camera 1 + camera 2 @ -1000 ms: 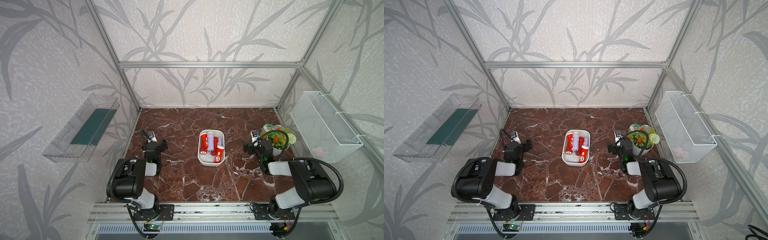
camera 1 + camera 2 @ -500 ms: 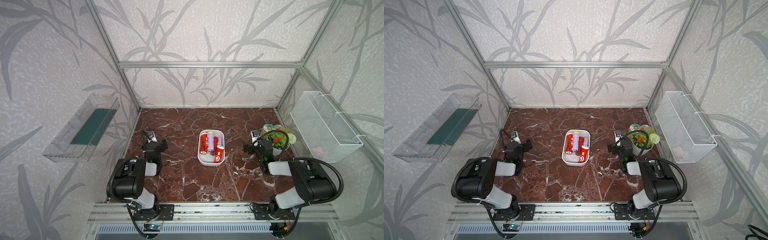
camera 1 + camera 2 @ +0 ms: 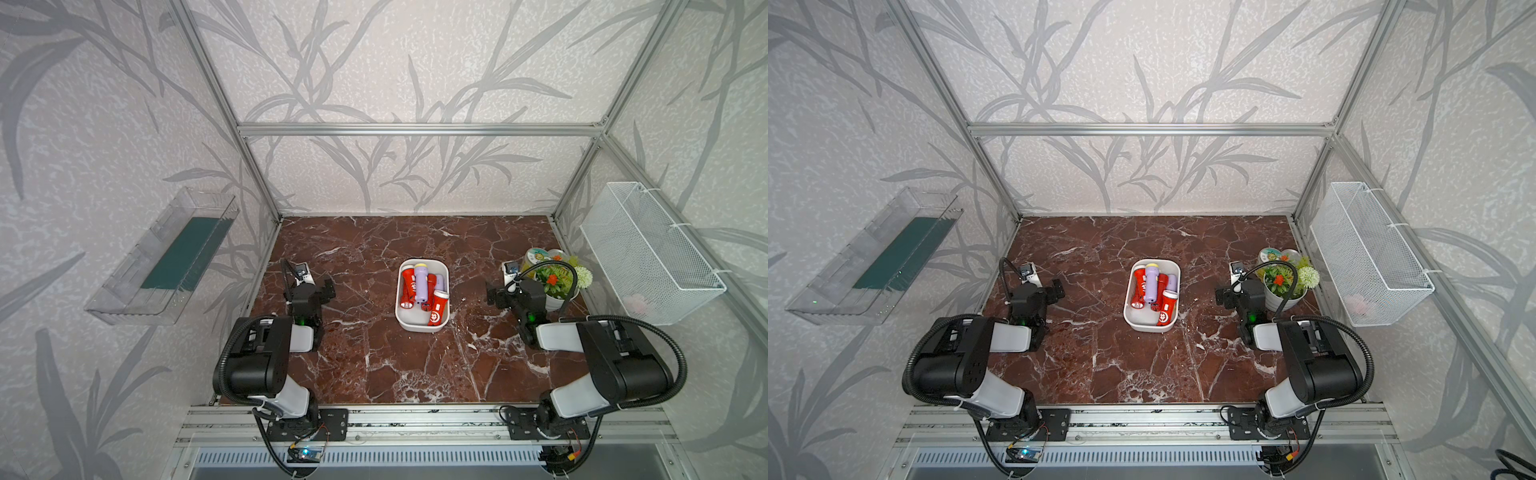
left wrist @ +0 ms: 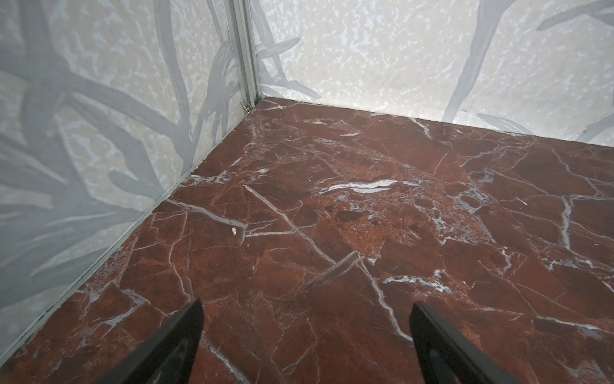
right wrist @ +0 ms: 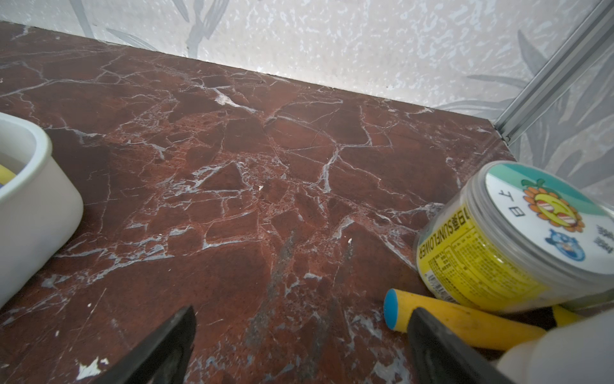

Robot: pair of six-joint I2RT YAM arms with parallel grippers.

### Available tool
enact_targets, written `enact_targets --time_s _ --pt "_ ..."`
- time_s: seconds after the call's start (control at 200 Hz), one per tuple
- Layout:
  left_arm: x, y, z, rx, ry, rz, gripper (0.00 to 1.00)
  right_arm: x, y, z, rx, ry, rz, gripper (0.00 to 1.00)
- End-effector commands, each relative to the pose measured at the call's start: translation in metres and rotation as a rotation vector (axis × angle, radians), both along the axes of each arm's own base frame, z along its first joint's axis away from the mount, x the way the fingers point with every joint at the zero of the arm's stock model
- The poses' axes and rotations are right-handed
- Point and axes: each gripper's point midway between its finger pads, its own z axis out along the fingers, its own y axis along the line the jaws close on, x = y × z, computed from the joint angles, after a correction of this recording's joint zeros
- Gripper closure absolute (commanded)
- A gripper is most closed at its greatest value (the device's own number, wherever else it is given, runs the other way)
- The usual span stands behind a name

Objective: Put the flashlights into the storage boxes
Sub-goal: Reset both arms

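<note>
A red-brown marble bench [image 3: 374, 365] lies inside walls of leaf-patterned paper. At the far left of both top views a clear tray [image 3: 162, 257] hangs on the wall. Next comes the left arm [image 3: 257, 361], folded low, its jaws spread wide and empty — the wrist view shows only bare marble between them. In the middle of the frame stands the storage box [image 3: 420, 327], long axis running up and down the picture. The flashlights lie inside it, mostly along that axis: a red one [image 3: 408, 286], a lavender one [image 3: 421, 282], another red [image 3: 438, 312] toward the lower right corner, others half hidden. None shows on the open bench. The box lies right of the left jaws and left of the right jaws, nearer the right ones. The right arm [image 3: 615, 361] is folded likewise, jaws wide apart and holding nothing — a yellow-labelled jar [image 5: 518, 232] and a flower pot [image 3: 557, 286] stand close by. At the far right hangs a wire basket [image 3: 648, 253]. As I judge it, nothing remains to fetch.
</note>
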Motion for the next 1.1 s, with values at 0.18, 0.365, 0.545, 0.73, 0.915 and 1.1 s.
enact_targets --time_s 0.18,0.365,0.545,0.73,0.915,1.1 --pt "0.0027 0.0012 0.0054 0.005 -0.021 0.006 0.01 0.0083 -0.0011 0.0076 0.008 -0.022 -0.006 0.01" --pt "0.0031 0.0004 0.0048 0.008 -0.017 0.005 0.01 0.0085 -0.0013 0.0073 0.011 -0.019 -0.004 0.01" --pt "0.0029 0.0004 0.0044 0.01 -0.015 0.007 0.01 0.0087 -0.0012 0.0072 0.015 -0.018 0.0 0.01" --pt "0.0029 0.0002 0.0047 0.011 -0.016 0.007 0.01 0.0086 -0.0015 0.0069 0.016 -0.017 0.0 0.01" --pt "0.003 0.0007 0.0046 0.012 -0.015 0.009 0.01 0.0087 -0.0015 0.0074 0.016 -0.018 -0.001 0.01" --pt "0.0031 -0.0002 0.0046 0.013 -0.015 0.007 0.01 0.0083 -0.0016 0.0068 0.015 -0.017 0.0 0.01"
